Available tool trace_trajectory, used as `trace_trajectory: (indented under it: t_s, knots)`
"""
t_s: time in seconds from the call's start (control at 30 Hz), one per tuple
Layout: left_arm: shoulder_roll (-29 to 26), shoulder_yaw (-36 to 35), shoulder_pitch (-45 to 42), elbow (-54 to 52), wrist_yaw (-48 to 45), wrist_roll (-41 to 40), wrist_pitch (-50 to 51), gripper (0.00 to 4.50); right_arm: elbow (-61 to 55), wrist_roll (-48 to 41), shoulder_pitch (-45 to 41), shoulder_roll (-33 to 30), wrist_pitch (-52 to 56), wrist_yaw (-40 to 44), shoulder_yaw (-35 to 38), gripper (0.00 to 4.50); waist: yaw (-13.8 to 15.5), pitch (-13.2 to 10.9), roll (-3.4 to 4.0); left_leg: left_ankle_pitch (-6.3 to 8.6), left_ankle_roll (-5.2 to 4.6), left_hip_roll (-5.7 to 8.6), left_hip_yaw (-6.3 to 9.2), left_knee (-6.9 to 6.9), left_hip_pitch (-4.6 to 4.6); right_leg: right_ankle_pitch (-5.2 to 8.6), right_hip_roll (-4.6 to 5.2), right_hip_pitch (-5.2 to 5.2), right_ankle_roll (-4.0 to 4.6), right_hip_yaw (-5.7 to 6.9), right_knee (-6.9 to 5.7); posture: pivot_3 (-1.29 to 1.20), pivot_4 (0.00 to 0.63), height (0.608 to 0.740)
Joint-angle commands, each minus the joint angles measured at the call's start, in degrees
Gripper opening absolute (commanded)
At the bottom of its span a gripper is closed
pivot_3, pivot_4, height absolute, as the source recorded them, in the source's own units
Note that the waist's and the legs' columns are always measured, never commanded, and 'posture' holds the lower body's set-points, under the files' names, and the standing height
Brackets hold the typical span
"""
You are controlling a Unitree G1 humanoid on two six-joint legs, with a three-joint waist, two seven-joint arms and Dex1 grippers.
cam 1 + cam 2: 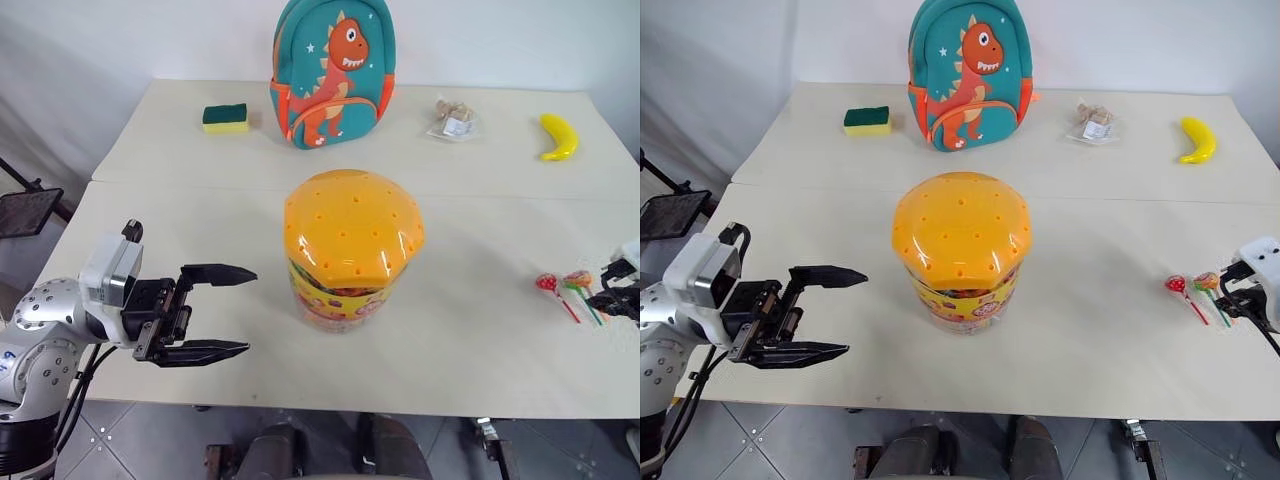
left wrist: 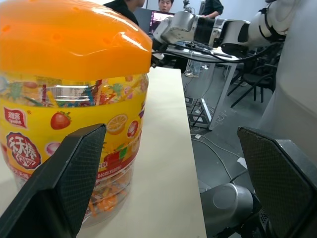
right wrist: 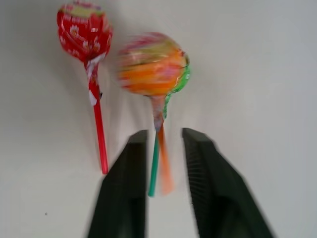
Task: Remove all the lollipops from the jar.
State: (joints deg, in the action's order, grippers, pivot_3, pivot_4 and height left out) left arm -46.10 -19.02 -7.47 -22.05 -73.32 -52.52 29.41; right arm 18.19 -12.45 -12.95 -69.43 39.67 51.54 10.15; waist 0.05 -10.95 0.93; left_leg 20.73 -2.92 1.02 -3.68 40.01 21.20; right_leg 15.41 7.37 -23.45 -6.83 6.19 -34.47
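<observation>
Right wrist view looks straight along the right pincer [image 3: 164, 148], whose fingers stand slightly apart with the orange lollipop [image 3: 152, 64] just past their tips; its stick, blurred, runs down between them, so I cannot tell whether it is gripped or let go. A green lollipop's [image 3: 184, 74] edge peeks from behind it, and the red lollipop [image 3: 84, 30] lies just beside. All three rest on the desk [image 1: 480, 330], well to the right of the jar [image 1: 350, 250]. On the jar's left, the left pincer [image 1: 215, 312] hovers with fingers wide apart, pointing at it. I judge this the set-down step; next the right arm must go back to the jar for any candy left inside.
</observation>
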Motion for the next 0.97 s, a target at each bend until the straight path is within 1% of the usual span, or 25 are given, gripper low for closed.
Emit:
trace_trajectory:
  t_s: [0.03, 0.17, 0.23, 0.33, 0.37, 0.43, 0.47, 0.5, 0.57, 0.63, 0.73, 0.77, 0.8, 0.87, 0.97]
  knots:
    - [-1.0, -2.8, 0.9, -0.9, 0.5, -1.7, 0.2, 4.5, 0.2, -0.2, 0.2, -0.3, -2.2, 0.7, 2.9, 2.42, -0.1, 0.0, 0.0, 0.0, 0.0, -0.01, 0.0, 0.0, 0.0, 0.0, -0.01, 0.0, 0.0, 0.0, 0.0, 0.0, 0.15, 0.74]
    - [-1.3, -3.8, 1.8, 1.5, 0.6, 0.1, -0.3, 4.5, 0.4, -1.2, 1.6, -0.6, -5.1, 2.2, 6.0, 3.79, 0.1, 0.0, 0.0, 0.0, 0.0, 0.0, 0.0, 0.0, 0.0, 0.0, -0.05, 0.0, 0.0, 0.01, 0.0, 0.0, 0.15, 0.74]
    - [-1.3, -3.8, 1.8, 3.3, 2.0, 1.4, 0.0, 4.5, 0.3, -2.4, 2.2, -0.6, -7.2, 4.3, 8.2, 4.46, 0.1, 0.0, 0.01, 0.0, 0.0, 0.01, 0.0, 0.0, 0.0, 0.0, -0.11, 0.01, 0.0, 0.02, 0.0, 0.0, 0.15, 0.74]
    - [-1.5, -3.7, 1.9, 5.2, 3.3, 3.7, -0.8, 4.5, -0.1, -4.1, 3.1, 0.3, -12.9, 6.9, 11.8, 4.46, 0.0, 0.0, 0.01, 0.0, 0.0, 0.02, -0.01, 0.0, -0.01, 0.0, -0.17, 0.01, 0.0, 0.01, -0.01, 0.0, 0.15, 0.74]
    - [-1.4, -3.8, 2.1, 5.6, 3.8, 4.8, -1.6, 4.5, -1.6, -6.9, 3.4, 1.9, -17.0, 10.3, 14.6, 4.46, 0.0, 0.0, 0.0, 0.0, 0.0, 0.01, -0.02, 0.0, -0.02, 0.0, -0.18, 0.01, 0.0, 0.02, -0.01, 0.0, 0.15, 0.74]
    - [-1.5, -4.3, 3.3, 6.5, 6.0, 8.2, -3.2, 4.5, -6.6, -15.9, 3.9, 6.8, -23.0, 19.4, 21.5, 4.46, 0.0, 0.0, -0.01, 0.01, 0.01, -0.03, 0.0, -0.02, -0.03, 0.0, -0.25, 0.02, 0.0, 0.03, 0.02, 0.0, 0.15, 0.74]
    - [-1.8, -4.6, 4.3, 7.5, 6.0, 10.3, -4.8, 4.5, -10.2, -21.9, 4.3, 10.8, -24.6, 23.4, 25.1, 4.46, 0.0, 0.0, -0.01, 0.02, 0.03, -0.08, 0.01, -0.03, -0.04, 0.0, -0.32, 0.04, 0.0, 0.04, 0.06, 0.0, 0.15, 0.74]
    - [-2.1, -4.7, 5.0, 8.2, 5.8, 11.7, -6.1, 4.5, -12.7, -25.6, 4.6, 13.5, -25.2, 25.7, 27.3, 4.46, 0.0, 0.0, -0.01, 0.03, 0.07, -0.13, 0.0, -0.06, -0.07, 0.0, -0.43, 0.05, 0.0, 0.04, 0.07, 0.0, 0.15, 0.74]
    - [-1.9, -5.5, 6.1, 10.6, 5.1, 14.1, -9.9, 4.5, -18.5, -26.4, 7.4, 17.1, -27.2, 25.3, 27.7, 4.46, 0.1, 0.0, 0.0, 0.08, 0.14, -0.25, 0.0, -0.04, -0.08, 0.0, -0.62, 0.06, 0.0, 0.02, 0.1, 0.0, 0.15, 0.74]
    - [-1.9, -6.5, 7.5, 13.3, 4.7, 16.1, -13.0, 4.5, -25.9, -28.5, 9.4, 20.7, -27.4, 24.1, 25.6, 4.46, 0.0, 0.0, -0.01, 0.09, 0.16, -0.26, -0.01, -0.04, -0.08, 0.0, -0.61, 0.05, 0.01, -0.03, 0.09, 0.0, 0.15, 0.74]
    - [0.4, -7.4, 9.7, 12.2, 7.5, 16.8, -14.7, 4.5, -33.7, -30.0, 12.1, 26.4, -30.6, 25.3, 21.0, 4.46, 0.2, 0.0, -0.02, 0.1, 0.17, -0.27, 0.03, -0.02, -0.09, 0.0, -0.56, 0.06, 0.02, -0.16, 0.09, 0.0, 0.15, 0.74]
    - [1.4, -7.6, 10.7, 11.3, 8.4, 16.9, -15.3, 4.5, -35.8, -29.1, 13.4, 28.0, -32.5, 25.6, 19.4, 4.46, 0.3, 0.0, -0.02, 0.11, 0.17, -0.26, 0.08, -0.03, -0.09, -0.01, -0.47, 0.07, 0.03, -0.17, 0.1, 0.0, 0.15, 0.74]
    - [2.3, -7.9, 11.8, 10.5, 9.2, 17.1, -15.9, 4.5, -37.4, -27.3, 14.9, 29.2, -35.7, 27.0, 17.4, 4.46, 0.3, 0.0, -0.02, 0.12, 0.18, -0.25, 0.09, -0.03, -0.11, 0.0, -0.13, 0.07, 0.04, -0.14, 0.06, 0.0, 0.15, 0.74]
    - [3.4, -8.1, 13.6, 9.0, 10.4, 17.0, -16.1, 4.5, -39.9, -25.4, 17.9, 30.2, -38.3, 28.5, 14.3, 4.46, 0.5, 0.0, -0.02, 0.13, 0.17, -0.19, 0.12, -0.06, -0.1, 0.0, -0.03, 0.06, 0.04, -0.08, 0.06, 0.0, 0.15, 0.74]
    - [6.2, -7.7, 15.7, 7.7, 13.7, 19.2, -19.2, 4.5, -40.0, -17.8, 18.3, 34.8, -43.5, 20.5, 10.4, 4.46, 0.5, 0.0, -0.09, 0.14, 0.14, -0.15, 0.09, -0.05, -0.11, 0.0, 0.01, 0.05, 0.04, -0.07, 0.05, 0.0, 0.15, 0.74]
